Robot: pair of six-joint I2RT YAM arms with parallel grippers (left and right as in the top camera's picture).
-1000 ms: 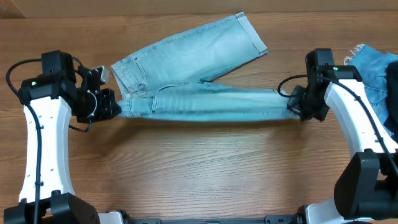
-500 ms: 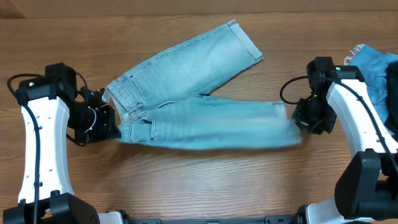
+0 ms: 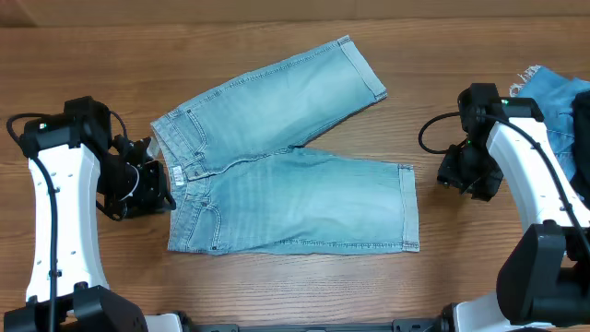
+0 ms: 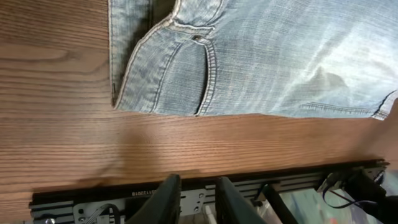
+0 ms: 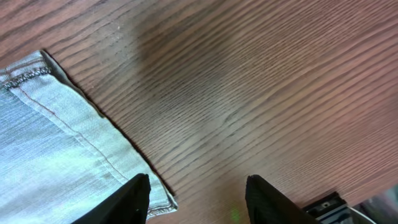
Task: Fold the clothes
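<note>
A pale light-blue denim pair, one of the clothes (image 3: 286, 184), lies spread flat on the wooden table. Its waistband is at the left, one leg runs right and the other angles up to the back. My left gripper (image 3: 159, 189) sits just left of the waistband. In the left wrist view its fingers (image 4: 196, 196) stand slightly apart, open and with nothing between them, and the pocket area (image 4: 186, 68) is ahead. My right gripper (image 3: 452, 175) hovers right of the near leg's hem, open and empty (image 5: 199, 193). The hem corner (image 5: 43, 143) lies beside its left finger.
A darker blue denim piece with a frayed white edge (image 3: 558, 101) lies at the far right behind the right arm. A black metal rail (image 4: 93, 199) runs along the table's front edge below the left gripper.
Both grippers held the jeans stretched between them; they have opened and let go. The cloth has dropped and spread flat nearer the front, and both grippers have backed off slightly.
</note>
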